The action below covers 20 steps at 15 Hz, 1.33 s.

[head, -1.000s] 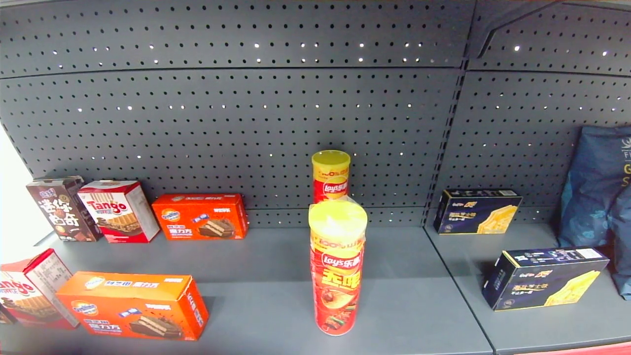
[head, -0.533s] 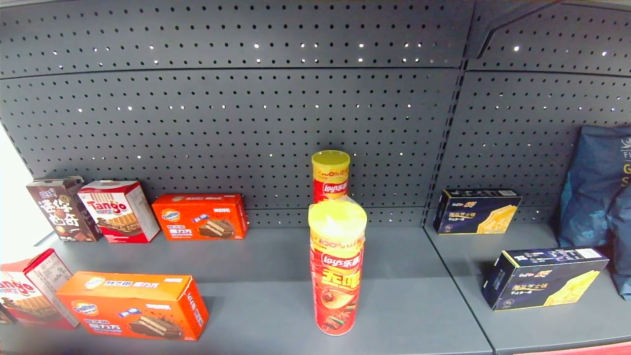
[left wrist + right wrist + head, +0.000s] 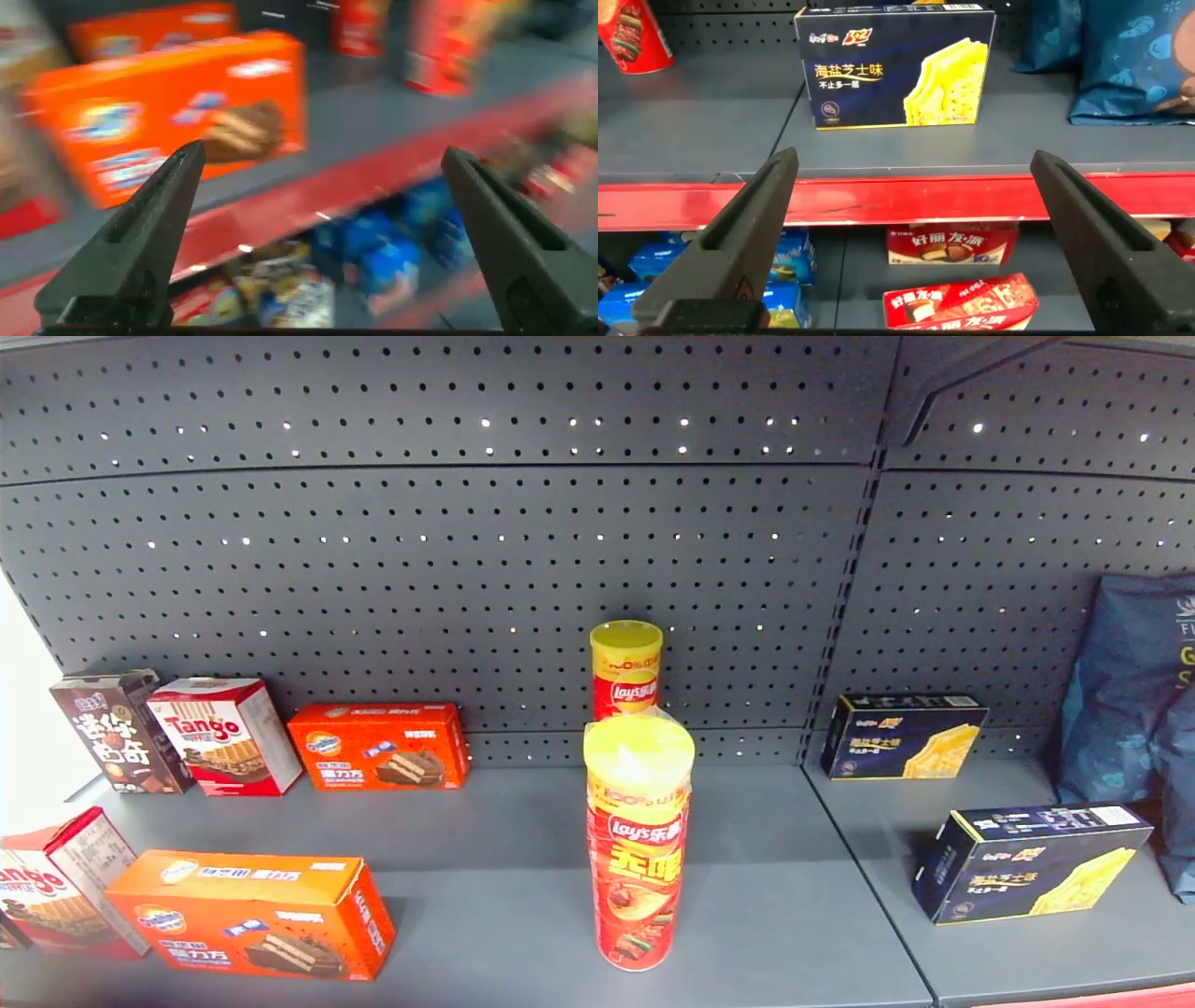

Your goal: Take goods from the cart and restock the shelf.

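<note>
Grey metal shelf shows its stock facing front for shoppers: tall red chip tube centre, orange cardboard box near left. My left end effector and right end effector both gape empty, ready for cart goods.

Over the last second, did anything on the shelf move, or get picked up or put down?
Nothing visibly changed in the head view. The front chip can, the back chip can, the front orange box and the front dark blue box all stand on the shelf where they were. Nothing was taken hold of or let go.
</note>
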Tool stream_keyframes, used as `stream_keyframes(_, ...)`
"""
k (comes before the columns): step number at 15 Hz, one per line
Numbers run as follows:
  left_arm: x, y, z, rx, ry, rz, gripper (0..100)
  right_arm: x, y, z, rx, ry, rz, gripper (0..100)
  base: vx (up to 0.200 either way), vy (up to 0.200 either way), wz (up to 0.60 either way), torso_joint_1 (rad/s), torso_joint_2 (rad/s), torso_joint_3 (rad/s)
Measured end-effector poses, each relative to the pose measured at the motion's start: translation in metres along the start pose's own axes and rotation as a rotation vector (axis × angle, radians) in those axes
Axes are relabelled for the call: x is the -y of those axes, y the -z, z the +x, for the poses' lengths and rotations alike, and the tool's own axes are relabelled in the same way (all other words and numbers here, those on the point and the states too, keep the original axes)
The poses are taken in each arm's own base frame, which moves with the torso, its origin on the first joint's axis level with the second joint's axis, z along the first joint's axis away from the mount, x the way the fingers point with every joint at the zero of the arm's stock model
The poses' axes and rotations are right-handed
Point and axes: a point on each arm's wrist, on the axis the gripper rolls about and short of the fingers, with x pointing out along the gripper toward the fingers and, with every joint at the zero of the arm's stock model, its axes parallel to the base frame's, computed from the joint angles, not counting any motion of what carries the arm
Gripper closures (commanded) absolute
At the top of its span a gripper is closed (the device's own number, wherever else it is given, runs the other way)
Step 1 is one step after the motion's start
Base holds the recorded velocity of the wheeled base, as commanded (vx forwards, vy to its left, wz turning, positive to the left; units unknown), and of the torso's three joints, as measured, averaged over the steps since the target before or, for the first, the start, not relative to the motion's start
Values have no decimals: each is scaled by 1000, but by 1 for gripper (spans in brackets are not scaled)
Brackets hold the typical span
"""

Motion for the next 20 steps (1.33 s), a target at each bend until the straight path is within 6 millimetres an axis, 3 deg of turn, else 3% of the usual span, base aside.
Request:
stream_keyframes(3, 0, 0, 2, -36, -60, 4, 0, 0, 0, 0, 0, 0, 0, 0, 0, 0, 0, 0, 0, 0)
stream_keyframes(9, 5, 1, 5, -48, -403, -5, 0, 0, 0, 0, 0, 0, 0, 0, 0, 0, 0, 0, 0, 0)
stream_keyframes(15, 6, 1, 4, -20, -428, -27, 0, 0, 0, 0, 1, 0, 0, 0, 0, 0, 0, 0, 0, 0)
stream_keyframes(18, 4, 1, 2, -21, -528, -24, 0, 0, 0, 0, 0, 0, 0, 0, 0, 0, 0, 0, 0, 0)
stream_keyframes(20, 6, 1, 3, -20, -467, -21, 0, 0, 0, 0, 1, 0, 0, 0, 0, 0, 0, 0, 0, 0)
